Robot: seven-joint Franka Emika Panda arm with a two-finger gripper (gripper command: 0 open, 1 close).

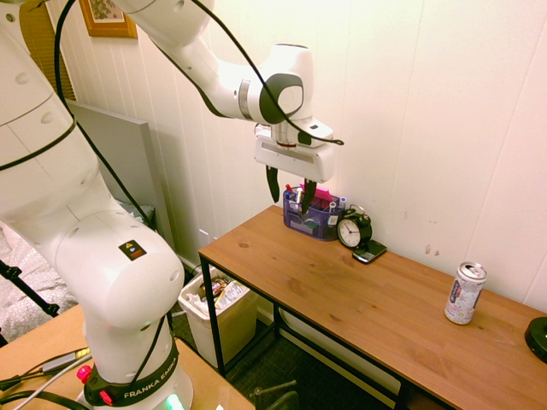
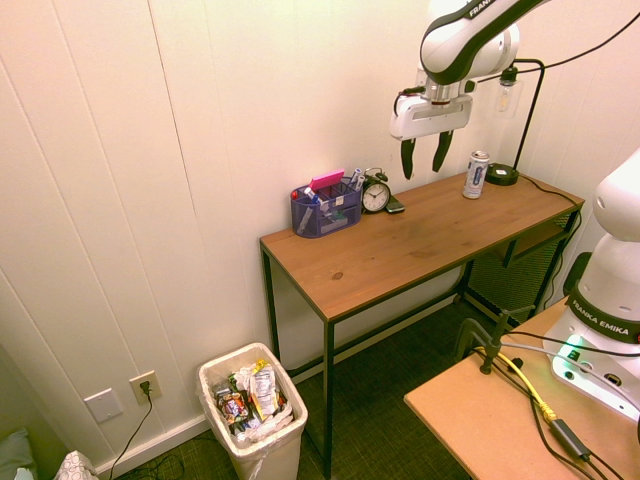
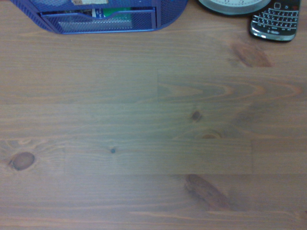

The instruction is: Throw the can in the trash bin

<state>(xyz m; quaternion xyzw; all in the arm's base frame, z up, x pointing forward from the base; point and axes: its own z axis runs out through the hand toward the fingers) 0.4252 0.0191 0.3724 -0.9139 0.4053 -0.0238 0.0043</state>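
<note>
First exterior view has the gripper (image 1: 291,190) hanging empty above the table (image 1: 359,299), fingers apart. Well off to its side, the can (image 1: 465,293) stands upright; below, beside the table, sits the trash bin (image 1: 220,314).

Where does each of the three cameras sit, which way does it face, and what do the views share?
First exterior view: beside the arm's base, facing the table and the can; base, arm and open gripper show.
Second exterior view: high on the opposite side, looking down at the table and the trash bin; base edge shows.
Wrist view: straight down at the tabletop; no fingers visible.
Shared: organizer, clock, phone.
</note>
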